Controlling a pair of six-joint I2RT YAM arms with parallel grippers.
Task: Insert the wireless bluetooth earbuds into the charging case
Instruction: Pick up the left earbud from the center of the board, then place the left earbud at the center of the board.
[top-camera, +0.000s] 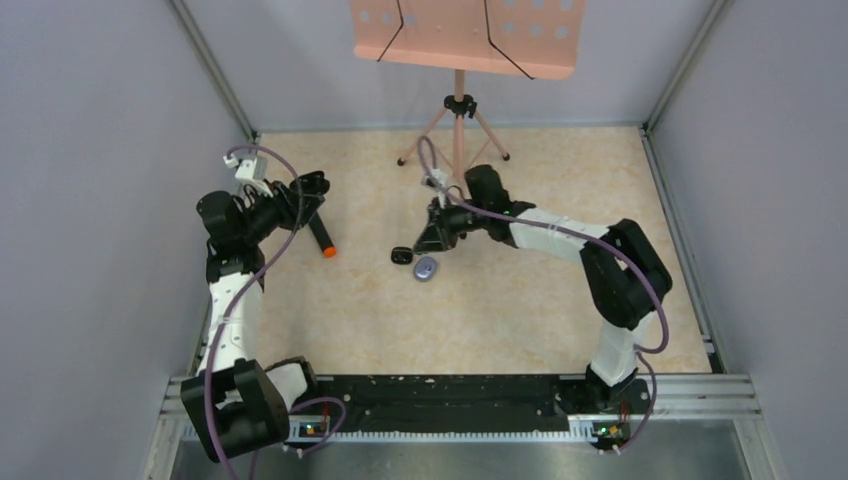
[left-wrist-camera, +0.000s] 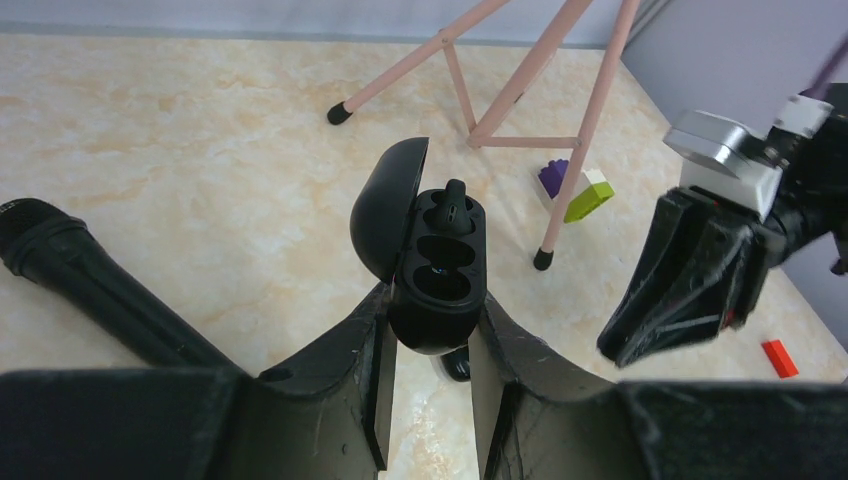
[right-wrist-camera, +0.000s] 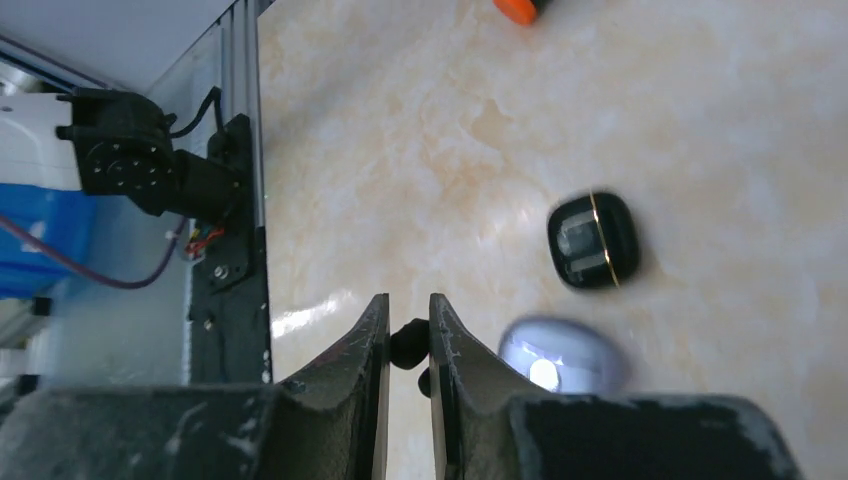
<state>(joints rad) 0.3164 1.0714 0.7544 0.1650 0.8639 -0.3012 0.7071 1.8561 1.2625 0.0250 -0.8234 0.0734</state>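
Note:
My left gripper (left-wrist-camera: 432, 312) is shut on an open black charging case (left-wrist-camera: 438, 270), lid tipped back to the left. One black earbud (left-wrist-camera: 452, 205) sits in its far slot; the near slot (left-wrist-camera: 440, 278) is empty. In the top view the left gripper (top-camera: 312, 188) is held up at the far left. My right gripper (right-wrist-camera: 408, 322) is shut on a small black earbud (right-wrist-camera: 408, 343) above the table. It shows in the top view (top-camera: 433, 238) near the middle, and in the left wrist view (left-wrist-camera: 665, 300) to the right of the case.
A closed black case (right-wrist-camera: 593, 240) and a pale purple case (right-wrist-camera: 560, 362) lie under the right gripper, also in the top view (top-camera: 401, 255), (top-camera: 427, 268). A black microphone with an orange end (top-camera: 322, 238), a green-and-purple block (left-wrist-camera: 575, 190), a red piece (left-wrist-camera: 780, 357) and the pink stand's tripod (top-camera: 458, 125) are around.

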